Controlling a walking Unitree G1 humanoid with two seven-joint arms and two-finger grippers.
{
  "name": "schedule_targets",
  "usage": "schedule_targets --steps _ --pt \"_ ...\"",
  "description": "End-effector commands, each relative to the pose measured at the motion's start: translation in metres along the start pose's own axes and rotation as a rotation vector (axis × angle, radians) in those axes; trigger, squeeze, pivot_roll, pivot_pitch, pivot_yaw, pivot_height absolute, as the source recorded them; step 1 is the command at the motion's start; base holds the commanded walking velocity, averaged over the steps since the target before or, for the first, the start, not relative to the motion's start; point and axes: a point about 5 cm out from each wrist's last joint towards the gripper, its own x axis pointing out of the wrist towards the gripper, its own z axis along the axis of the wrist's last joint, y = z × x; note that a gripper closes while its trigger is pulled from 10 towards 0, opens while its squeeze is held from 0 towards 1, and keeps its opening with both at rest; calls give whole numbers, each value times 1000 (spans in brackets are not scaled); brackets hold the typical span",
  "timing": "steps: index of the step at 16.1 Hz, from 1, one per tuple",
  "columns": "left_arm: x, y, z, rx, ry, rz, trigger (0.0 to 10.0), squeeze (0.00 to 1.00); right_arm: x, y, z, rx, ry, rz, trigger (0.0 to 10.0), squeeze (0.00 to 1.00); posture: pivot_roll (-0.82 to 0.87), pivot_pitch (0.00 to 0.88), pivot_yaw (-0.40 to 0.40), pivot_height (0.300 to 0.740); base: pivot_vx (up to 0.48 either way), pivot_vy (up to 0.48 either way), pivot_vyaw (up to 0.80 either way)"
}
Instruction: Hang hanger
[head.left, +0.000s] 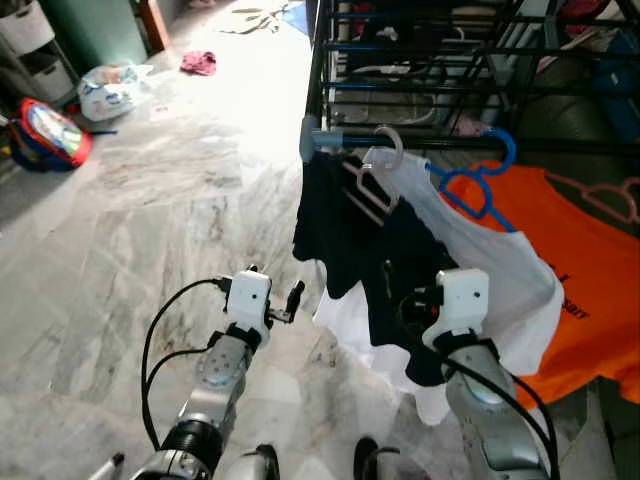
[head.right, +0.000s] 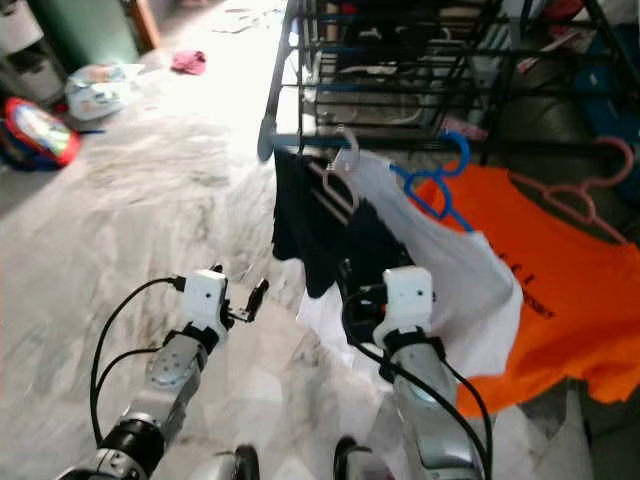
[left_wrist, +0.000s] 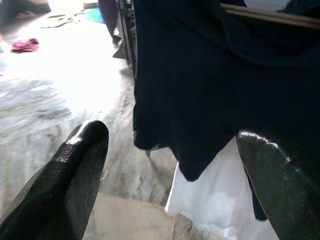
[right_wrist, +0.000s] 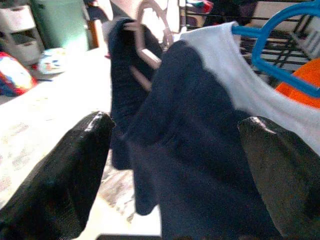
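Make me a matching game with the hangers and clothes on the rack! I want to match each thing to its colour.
Things:
1. T-shirt hanging farthest toward the robot's right
2. Hanger beside that T-shirt
3. Garment at the rack's left end
4. Cloth lying far off on the floor

Colours:
A. blue
B. pink
C. orange
D. dark navy

Pairs: 1-C, 2-A, 3-D, 4-B
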Motion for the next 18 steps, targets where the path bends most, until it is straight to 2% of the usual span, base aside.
schedule_targets --steps 1,7,10,14,18 --pt "-2 -3 -5 7 30 -12 10000 0 -1 -3 2 -4 -3 -15 10000 12 -86 153 26 740 -330 0 0" --pt "-2 -4 -6 12 29 -16 10000 0 0 -5 2 -12 -1 -24 10000 12 -88 149 24 740 -318 0 0" --pt "-3 1 -10 11 63 4 10000 0 0 -6 -1 -17 10 -37 10000 0 -89 151 25 740 0 0 0" --pt "-2 3 -14 -81 107 -15 10000 0 -1 -6 -4 -7 26 -43 10000 0 -87 153 22 740 0 0 0" --pt "-2 2 -15 -87 116 -28 10000 0 -1 -5 -5 -3 32 -39 10000 0 -91 153 22 740 0 0 -512"
